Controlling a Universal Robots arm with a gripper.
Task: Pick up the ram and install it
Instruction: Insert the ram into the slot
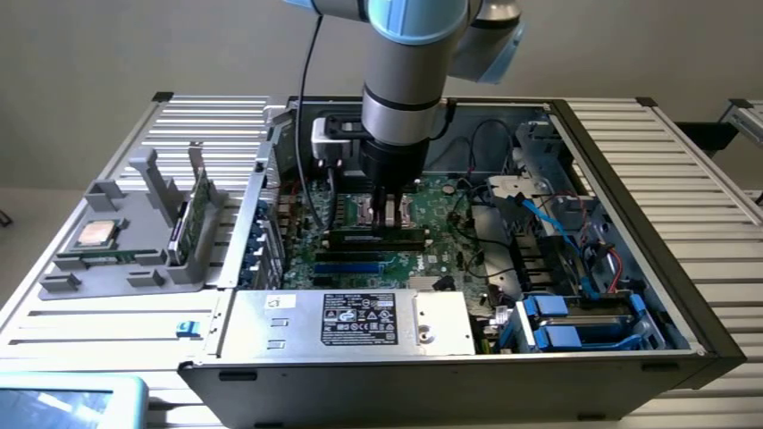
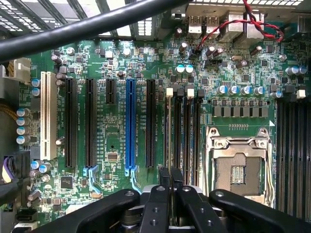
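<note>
Reaches down from above into the open black steel computer case (image 1: pixel 703 353), set on the slatted aluminium worktop (image 1: pixel 667 134). Has the black two-fingered claw (image 1: pixel 391 223) drawn in narrow, fingertips all but together, low over the large green motherboard (image 1: pixel 448 259). From the wrist, lines the claw (image 2: pixel 171 172) up with the row of long black memory slots (image 2: pixel 187 131) just beside the square silver-framed processor socket (image 2: pixel 238 167).

Directly under the fingertips in the exterior view, along those slots: a long, narrow, dark-and-green circuit-board stick, taken to be the ram (image 1: pixel 357 237), standing on edge at or in a slot and touching the tips. Cannot tell whether pinched or only pressed from above, nor whether fully seated.

Judged light and thin, stiff along the length but brittle under twisting or bending. Smooth on both faces, so liable to slip or tilt in a weak pinch. Best taken by the two flat faces near the middle of the top edge, clear of the contact edge and without squeezing hard on the chips. Needs entering square and upright; likely to jam or crack if pushed in crooked.

Well apart, at the exterior view's left: a grey plastic holder (image 1: pixel 71 286) carrying a square silver-topped processor chip (image 1: pixel 96 234) and a taller green card (image 1: pixel 200 210).
</note>
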